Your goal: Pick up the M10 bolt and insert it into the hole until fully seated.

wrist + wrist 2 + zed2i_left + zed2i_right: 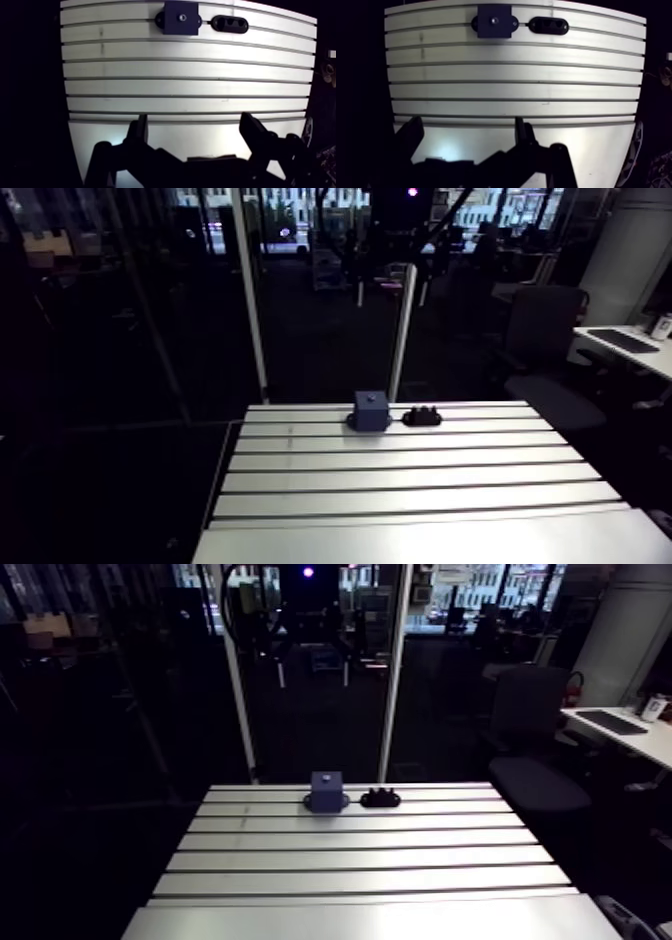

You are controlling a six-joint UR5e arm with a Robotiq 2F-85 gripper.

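Note:
A dark blue block [181, 18] with a small round hole in its top stands at the far edge of the slotted table. Right beside it lies a black oblong holder [229, 23] with bumps on top; I cannot make out a bolt on it. The arm view shows the same pair, the blue block [371, 409] and the black holder [422, 416]. In the wrist view my gripper [195, 131] hangs over the table's near edge, far from both. Its fingers [137, 131] stand wide apart, open, with nothing between them.
The slotted aluminium table [400, 478] runs in long grooved strips between the gripper and the block. A smooth plate [430, 543] forms the near edge. The table drops off into dark floor on both sides.

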